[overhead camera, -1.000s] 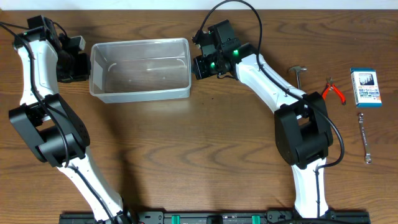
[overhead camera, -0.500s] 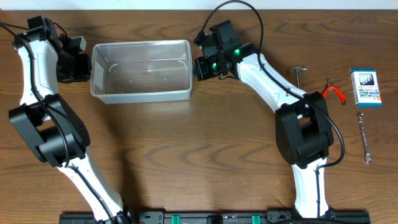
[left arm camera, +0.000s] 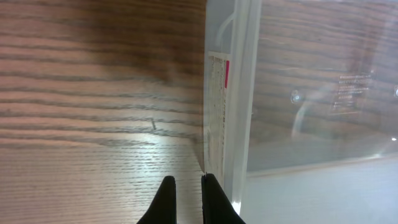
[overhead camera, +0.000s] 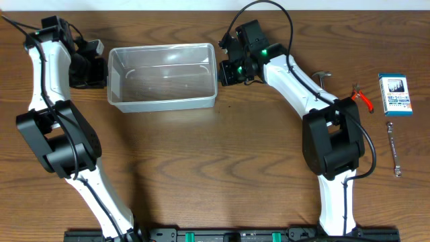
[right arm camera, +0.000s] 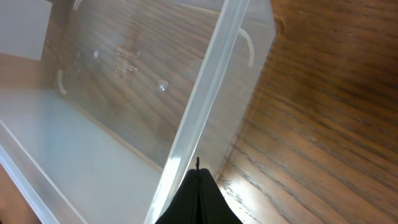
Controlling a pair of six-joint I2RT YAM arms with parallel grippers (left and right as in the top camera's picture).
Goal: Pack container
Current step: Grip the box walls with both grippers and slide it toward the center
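left claw: left gripper (left arm camera: 188,182) is clenched down to a narrow slit, fingertips right against the outside of the tub's left end wall. only wood shows in the slit, so cannot tell if it nips the rim.
right claw: right gripper (right arm camera: 198,177) is clenched to a point, tips meeting at the rim of the right end wall. cannot tell if the lip is caught between them.
neither claw: carries a tool.
container (overhead camera: 163,102): upright on the table (overhead camera: 201,168), toward the far edge, between the two claws, one at each short end.
container contents: none. the clear floor shows bare in the overhead and both wrist views.
loose items: small hammer (overhead camera: 324,76), red-handled pliers (overhead camera: 361,98), blue-and-white box (overhead camera: 395,95) and wrench (overhead camera: 394,149) lie on the table on the right side, well apart from the tub.
done: judged nothing packed. at most the tub is being steadied or positioned.
left: judged all of the packing. each loose item needs a pick and a drop into the tub, most likely by the right arm, which is nearer them.
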